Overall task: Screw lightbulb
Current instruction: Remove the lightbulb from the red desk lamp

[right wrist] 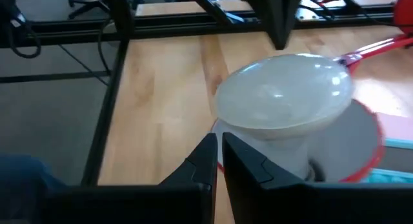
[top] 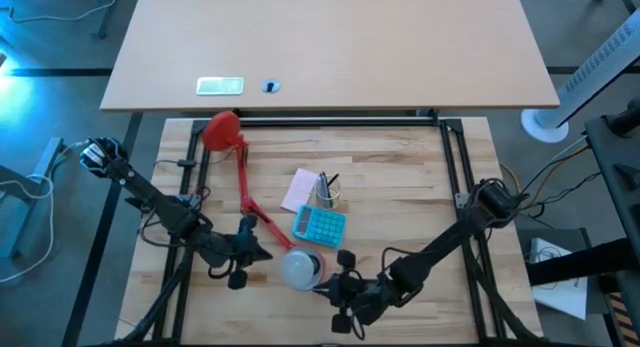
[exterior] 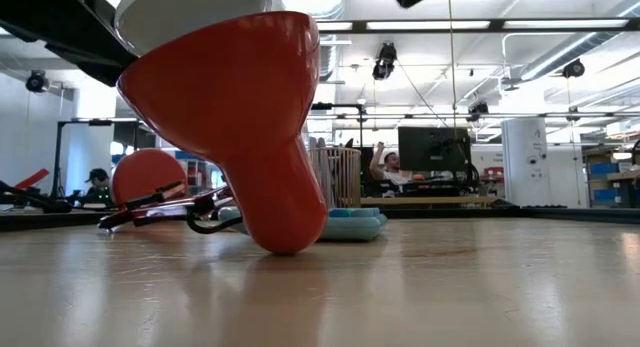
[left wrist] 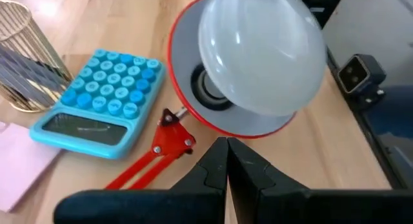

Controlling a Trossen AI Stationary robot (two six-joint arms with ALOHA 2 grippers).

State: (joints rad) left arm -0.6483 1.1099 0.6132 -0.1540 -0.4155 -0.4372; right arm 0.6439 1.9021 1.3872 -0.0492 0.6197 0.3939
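On the wooden table (top: 400,177), a red lamp (top: 243,187) lies with its shade (left wrist: 187,88) facing up, and the lightbulb (top: 297,268) sits base-down in the shade's socket. The left claw (top: 262,253) rests beside the shade with fingers closed on nothing. The right claw (top: 325,287) is just on the bulb's other side, also closed and empty.

Beyond the workbench (top: 400,157) of pale wood planks, a light-wood desk (top: 330,47) with a small white label (top: 220,85) and a round grommet (top: 271,85) near its front edge; grey floor (top: 60,27) on both sides, with loose cables (top: 30,12) and a white fan base (top: 544,125) at the right. Seen level across the table, an open workshop: long ceiling light strips (exterior: 450,26), exposed pipes (exterior: 560,57), a dark monitor (exterior: 434,149), a white cabinet (exterior: 525,157), a seated person (exterior: 392,167) with a raised arm.
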